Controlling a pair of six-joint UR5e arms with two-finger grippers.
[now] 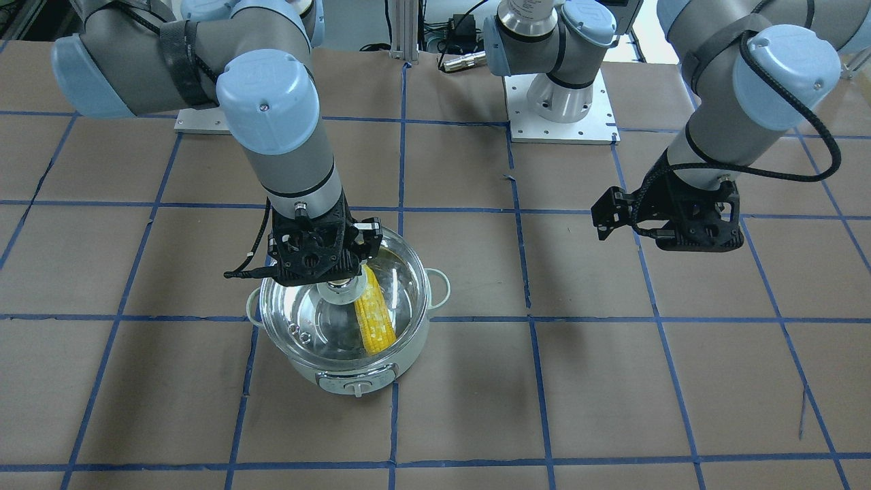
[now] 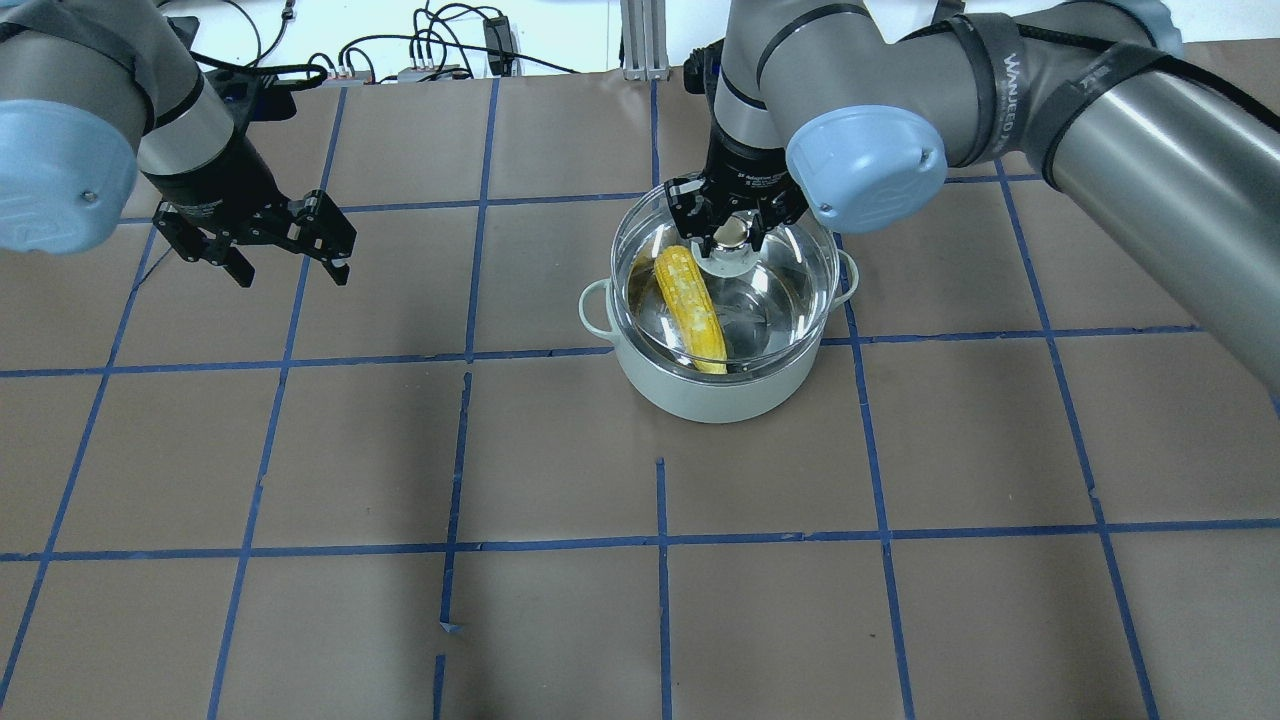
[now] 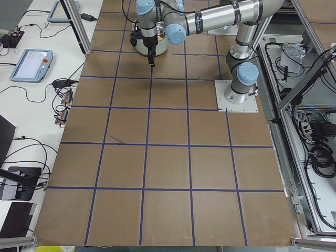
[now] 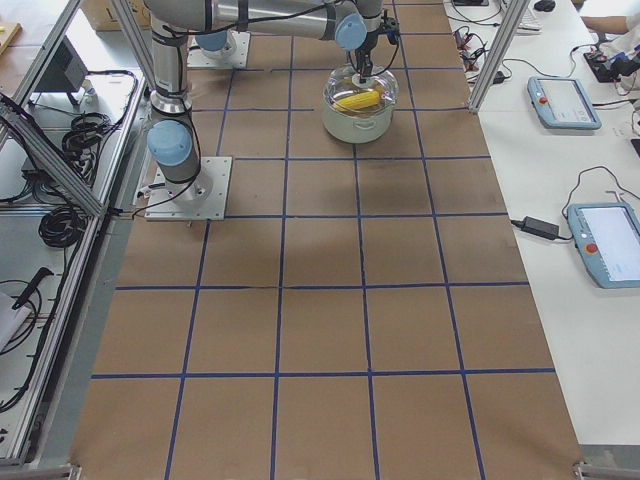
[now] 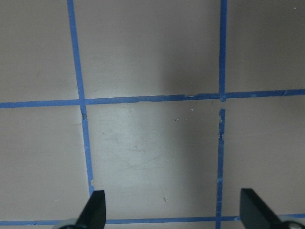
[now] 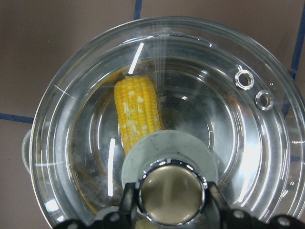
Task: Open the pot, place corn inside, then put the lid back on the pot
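Pot: the pot (image 2: 700, 400) stands on the counter (image 2: 560, 620), mouth up, so it can take the lid from straight above.
Corn: the corn (image 2: 690, 310) lies slanted inside the pot, just left of the pot's centre and seen through the glass. The loading step looks done.
Lid: the lid (image 2: 795, 265) covers the pot's mouth. It seems to sit slightly off the rim line, and I cannot tell if it is fully seated.
Right hand: the right hand (image 2: 735, 228) comes down over the pot's centre and is clamped on the knob (image 6: 171, 191), one finger on each side. The knob is the lid's only hold, and gripping there keeps the glass level.
Left hand: the left hand (image 2: 290, 270) hangs with its fingers spread, holding nothing, well to the pot's left. It is moving, still clear of the lid's path.
Next: probably settle the lid square on the rim, then let go.
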